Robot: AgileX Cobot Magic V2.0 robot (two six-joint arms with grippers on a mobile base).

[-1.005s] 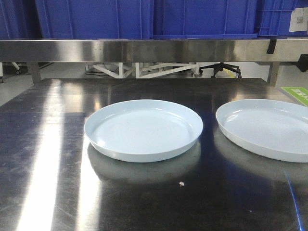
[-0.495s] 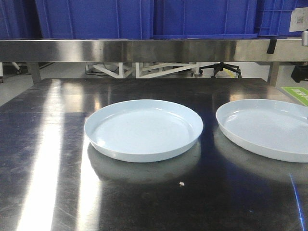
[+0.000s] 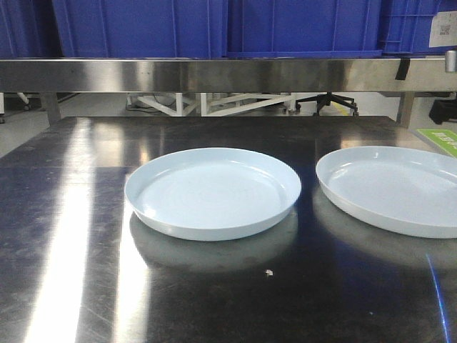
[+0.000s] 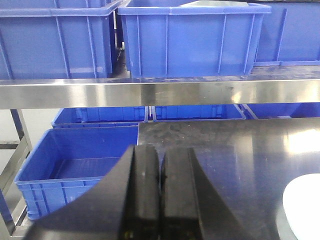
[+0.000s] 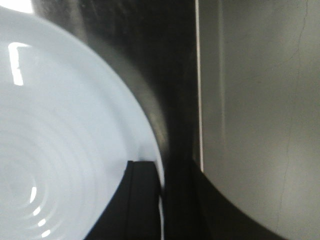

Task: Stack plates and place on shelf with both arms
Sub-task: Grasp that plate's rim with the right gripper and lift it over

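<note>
We see the right plate sitting a touch further left than half a second ago, its near-side rim closer to the left plate, which has not moved. In the wrist view the right claw straddles that plate's far right rim, one finger inside the dish and one outside, pinched on the thin edge. We judge the grip is made and the carry toward the left plate is just starting; the stack is not yet built.

The left claw hangs with its fingers pressed together and nothing between them, off the left side of the worktop, facing the shelf and the blue crates on it.

Both plates lie flat on the worktop, well below the shelf rail, hollows up. Being round, they have no long axis and point nowhere.
</note>
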